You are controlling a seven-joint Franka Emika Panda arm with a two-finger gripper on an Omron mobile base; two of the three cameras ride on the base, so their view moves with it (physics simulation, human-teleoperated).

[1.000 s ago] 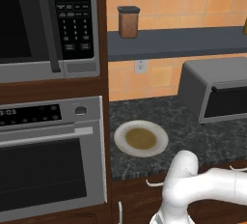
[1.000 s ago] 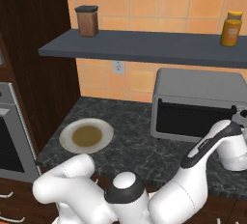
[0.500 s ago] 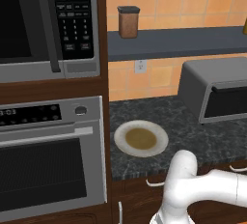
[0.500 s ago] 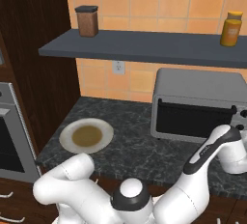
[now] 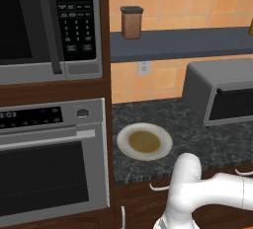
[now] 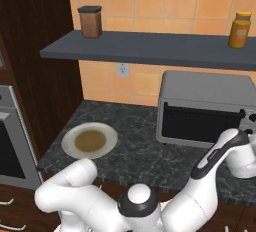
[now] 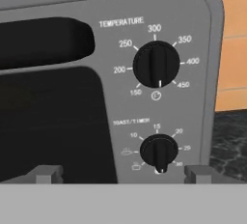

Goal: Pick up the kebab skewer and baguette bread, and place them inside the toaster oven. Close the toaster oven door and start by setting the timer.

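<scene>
Now open hand (image 7: 123, 174) facing toaster oven (image 7: 144, 73), just beside timer knob (image 7: 158, 152)

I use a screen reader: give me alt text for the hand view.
Close-up of the toaster oven control panel: a temperature knob above a smaller toast/timer knob, with the shut dark glass door to the left. The open tool has its two tips at the bottom edge, the right one beside the timer knob.
</scene>
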